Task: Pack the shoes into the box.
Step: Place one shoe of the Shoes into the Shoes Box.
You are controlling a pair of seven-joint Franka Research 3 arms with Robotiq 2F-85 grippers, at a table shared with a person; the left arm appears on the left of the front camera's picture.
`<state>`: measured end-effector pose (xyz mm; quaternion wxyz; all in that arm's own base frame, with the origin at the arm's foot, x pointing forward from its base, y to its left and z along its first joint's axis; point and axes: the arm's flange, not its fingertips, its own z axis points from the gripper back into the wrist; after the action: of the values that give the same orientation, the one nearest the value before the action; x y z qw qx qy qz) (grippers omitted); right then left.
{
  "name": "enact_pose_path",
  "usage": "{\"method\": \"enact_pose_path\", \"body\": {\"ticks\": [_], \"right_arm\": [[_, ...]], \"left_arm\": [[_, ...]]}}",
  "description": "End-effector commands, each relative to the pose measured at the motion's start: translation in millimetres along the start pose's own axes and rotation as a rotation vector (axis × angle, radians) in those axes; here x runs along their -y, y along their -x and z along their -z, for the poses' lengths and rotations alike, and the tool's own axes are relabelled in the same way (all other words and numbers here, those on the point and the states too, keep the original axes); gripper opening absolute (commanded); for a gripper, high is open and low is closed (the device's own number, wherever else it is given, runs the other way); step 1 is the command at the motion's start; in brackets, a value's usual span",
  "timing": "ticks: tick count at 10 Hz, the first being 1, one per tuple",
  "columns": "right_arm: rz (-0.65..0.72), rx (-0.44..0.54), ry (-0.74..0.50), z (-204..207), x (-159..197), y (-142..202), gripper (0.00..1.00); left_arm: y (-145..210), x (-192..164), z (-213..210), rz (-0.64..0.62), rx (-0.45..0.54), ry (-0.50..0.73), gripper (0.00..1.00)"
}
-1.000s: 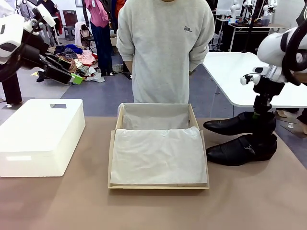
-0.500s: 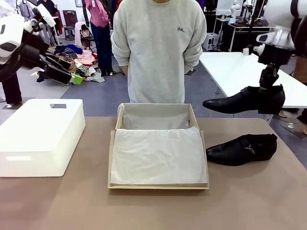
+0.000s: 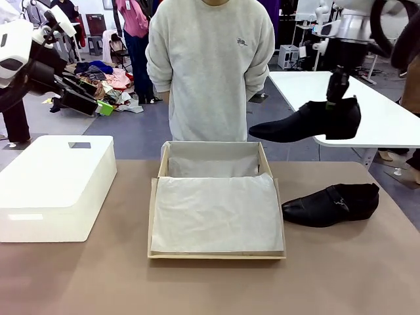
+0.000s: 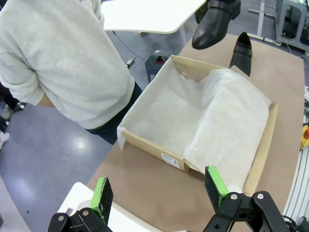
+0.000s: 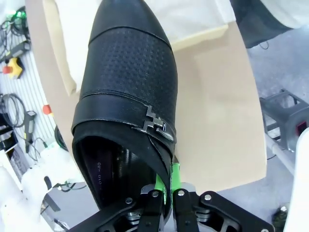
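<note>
- Your right claw [image 3: 333, 100] is squeezed almost fully together on the first shoe [image 3: 305, 123]. It has it by the side edge of the opening. In the right wrist view the green pads [image 5: 170, 180] sit either side of that thin leather rim, nearly touching each other.
- That shoe hangs in the air right under the claw, well clear of the table [image 3: 328, 279]. It's roughly level, with the toe pointing off toward the robot's left.
- The little metal buckle [image 5: 155, 124] sits just ahead of the fingertips in the wrist view.
- The box [image 3: 152, 216] lies lower than the claw and off to its left. It's open and lined with white tissue paper [image 3: 216, 213]. The toe looks like it's near the box's far right corner, but depth is hard to judge from the front, so don't quote me.
- The second shoe [image 3: 331, 205] rests on the table pretty much straight below the claw. It's just beside the box's right wall, toe toward the box.
- Your left claw [image 4: 159, 191] is spread wide with nothing in it. It's up high, with the box below and ahead of its fingers.
- A white bin [image 3: 56, 184] sits on the table down on the left claw's side, apart from the box.
- A person [image 3: 210, 65] stands at the far side, beyond the box.
</note>
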<state>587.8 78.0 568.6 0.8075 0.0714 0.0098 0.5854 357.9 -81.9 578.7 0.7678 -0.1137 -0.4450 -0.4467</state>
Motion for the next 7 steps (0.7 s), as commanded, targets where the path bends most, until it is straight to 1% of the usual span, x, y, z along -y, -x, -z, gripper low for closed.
{"method": "enact_pose_path", "body": {"ticks": [1, 3, 4, 7], "right_arm": [[-0.021, -0.023, 0.030, -5.0, -5.1, -24.6, 0.00], [-0.040, -0.004, 0.056, -0.7, -10.5, -47.8, 0.00], [-0.041, 0.015, 0.065, 0.9, -11.6, -53.1, 0.00], [-0.073, 0.009, 0.027, 4.9, -16.2, -49.3, 0.00]], "left_arm": [[0.2, -0.4, -0.1, -0.002, 0.006, 0.006, 1.00], [0.2, -0.4, -0.1, -0.002, 0.006, 0.006, 1.00], [0.2, -0.4, -0.1, -0.002, 0.006, 0.006, 1.00], [0.2, -0.4, -0.1, -0.002, 0.006, 0.006, 1.00]]}}
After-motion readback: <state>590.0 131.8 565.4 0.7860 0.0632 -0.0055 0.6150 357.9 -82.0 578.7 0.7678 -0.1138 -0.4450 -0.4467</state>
